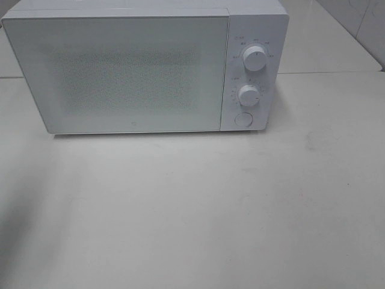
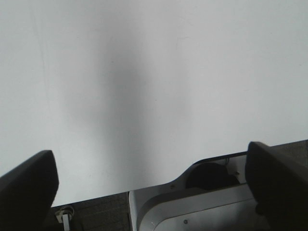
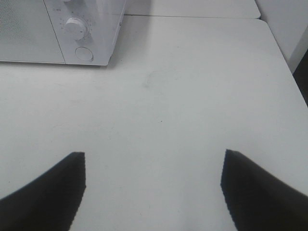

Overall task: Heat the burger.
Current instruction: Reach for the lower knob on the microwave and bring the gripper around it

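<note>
The microwave [image 1: 120, 72] stands at the back of the surface [image 1: 192, 211], squared to the high camera so its controls face the arms. Its door [image 1: 126, 75] is closed, and the frosted panel hides whatever is inside. On the panel beside the door, the upper knob [image 1: 255, 58], the lower knob [image 1: 248, 94] and the round button [image 1: 243, 119] sit in a column, all within easy reach from the right.

The burger shows in no view. It is not on the visible surface; whether it sits behind the door or out of frame cannot be told.

The left tool [image 2: 149, 154] is released, jaws wide, with nothing between them, hanging over bare surface near the robot's own base. The right tool [image 3: 154, 155] is also released and empty, held low over the surface and aimed toward the microwave's control corner, well apart from it. That aim suits a press on the button or a turn of a knob.

Judging by the closed door, the task is either just beginning or at the knob-setting step.
</note>
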Controlling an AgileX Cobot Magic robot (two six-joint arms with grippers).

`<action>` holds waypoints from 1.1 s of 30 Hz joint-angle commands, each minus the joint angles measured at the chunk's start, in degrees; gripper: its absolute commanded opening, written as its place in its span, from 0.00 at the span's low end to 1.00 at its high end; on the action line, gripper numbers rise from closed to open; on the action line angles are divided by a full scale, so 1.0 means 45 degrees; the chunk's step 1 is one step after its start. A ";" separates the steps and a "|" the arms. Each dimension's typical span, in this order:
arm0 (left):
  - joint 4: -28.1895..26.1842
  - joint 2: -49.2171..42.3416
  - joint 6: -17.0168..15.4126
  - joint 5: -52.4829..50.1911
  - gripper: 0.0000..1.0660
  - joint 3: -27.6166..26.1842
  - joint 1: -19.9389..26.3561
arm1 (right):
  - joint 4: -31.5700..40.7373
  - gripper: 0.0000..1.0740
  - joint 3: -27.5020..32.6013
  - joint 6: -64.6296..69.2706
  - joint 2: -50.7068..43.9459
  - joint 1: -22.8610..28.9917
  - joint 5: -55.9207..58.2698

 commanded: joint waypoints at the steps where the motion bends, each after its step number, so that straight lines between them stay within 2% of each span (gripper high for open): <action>1: 0.0560 -0.1337 -0.0535 0.0025 0.93 0.0560 0.0076 | 0.0013 0.70 0.0038 -0.0013 -0.0344 -0.0051 -0.0153; 4: 0.0815 -0.2355 -0.0802 -0.0204 0.93 0.1171 0.0076 | 0.0013 0.70 0.0038 -0.0013 -0.0344 -0.0051 -0.0153; 9: 0.0904 -0.4227 -0.0802 -0.0497 0.93 0.2126 0.0076 | 0.0013 0.70 0.0038 -0.0013 -0.0344 -0.0051 -0.0153; 17: 0.1095 -0.6748 -0.0789 -0.0064 0.93 0.2903 0.0076 | 0.0013 0.70 0.0038 -0.0013 -0.0344 -0.0051 -0.0153; 20: 0.1184 -0.8658 -0.0789 0.0025 0.93 0.3705 0.0076 | 0.0013 0.70 0.0038 -0.0013 -0.0344 -0.0051 -0.0153; 33: 0.1235 -1.2936 -0.0789 -0.0738 0.92 0.4227 0.0076 | 0.0013 0.70 0.0038 -0.0013 -0.0344 -0.0051 -0.0153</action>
